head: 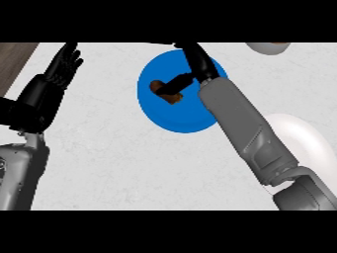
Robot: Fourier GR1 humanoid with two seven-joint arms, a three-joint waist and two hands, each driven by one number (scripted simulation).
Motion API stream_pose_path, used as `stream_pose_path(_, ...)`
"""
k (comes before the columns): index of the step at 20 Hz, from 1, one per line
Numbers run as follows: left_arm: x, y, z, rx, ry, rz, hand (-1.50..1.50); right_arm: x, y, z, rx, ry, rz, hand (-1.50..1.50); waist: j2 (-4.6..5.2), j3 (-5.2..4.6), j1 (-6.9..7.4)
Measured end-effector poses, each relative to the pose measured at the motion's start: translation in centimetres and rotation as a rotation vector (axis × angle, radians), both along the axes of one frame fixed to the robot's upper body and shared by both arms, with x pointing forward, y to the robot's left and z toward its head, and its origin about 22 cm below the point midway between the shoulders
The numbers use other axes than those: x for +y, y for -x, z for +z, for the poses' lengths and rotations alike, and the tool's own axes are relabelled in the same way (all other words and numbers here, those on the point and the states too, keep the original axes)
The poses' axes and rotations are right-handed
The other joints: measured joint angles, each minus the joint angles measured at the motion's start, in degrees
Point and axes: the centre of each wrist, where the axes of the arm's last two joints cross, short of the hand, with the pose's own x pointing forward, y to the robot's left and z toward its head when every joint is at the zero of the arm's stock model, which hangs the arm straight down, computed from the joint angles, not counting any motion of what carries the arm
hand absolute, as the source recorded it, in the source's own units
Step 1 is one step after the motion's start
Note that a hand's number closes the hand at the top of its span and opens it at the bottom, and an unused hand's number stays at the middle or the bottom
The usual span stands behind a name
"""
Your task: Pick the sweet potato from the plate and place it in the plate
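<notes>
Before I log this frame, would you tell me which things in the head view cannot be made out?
- Sweet potato: mostly hidden by the right hand; its shape is unclear.
- Blue plate: its right side is covered by the right forearm.
- White plate: its left part lies behind that forearm.
- Pale object at the top edge: cut off, unidentifiable.
- Left hand: rests open at left.

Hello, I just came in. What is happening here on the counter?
The robot's right hand is over the blue plate, with its thumb and fingers closed around the brown sweet potato, which is still over that plate. A white plate lies to the right, partly behind the right forearm. The left hand rests open at the left, fingers up, holding nothing.
</notes>
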Motion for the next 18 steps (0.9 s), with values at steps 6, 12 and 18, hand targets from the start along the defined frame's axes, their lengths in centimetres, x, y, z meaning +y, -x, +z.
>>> stream_pose_path(6,0.8,0.8,-0.1,0.008,0.001,0.036,0.0,-1.1,-0.7,0.6,0.026,-0.185,-0.035,-1.5,-0.42,-0.01,-1.81)
stream_pose_path(12,1.1,1.1,-0.1,0.008,0.001,0.06,0.0,-6.6,-1.6,0.3,0.04,-0.279,-0.082,-1.5,-0.63,-0.01,-3.36)
stream_pose_path(18,1.6,1.3,-0.2,0.009,0.004,0.064,0.0,-13.5,-1.8,0.1,0.022,-0.324,-0.077,-1.5,-0.53,0.02,-3.6)
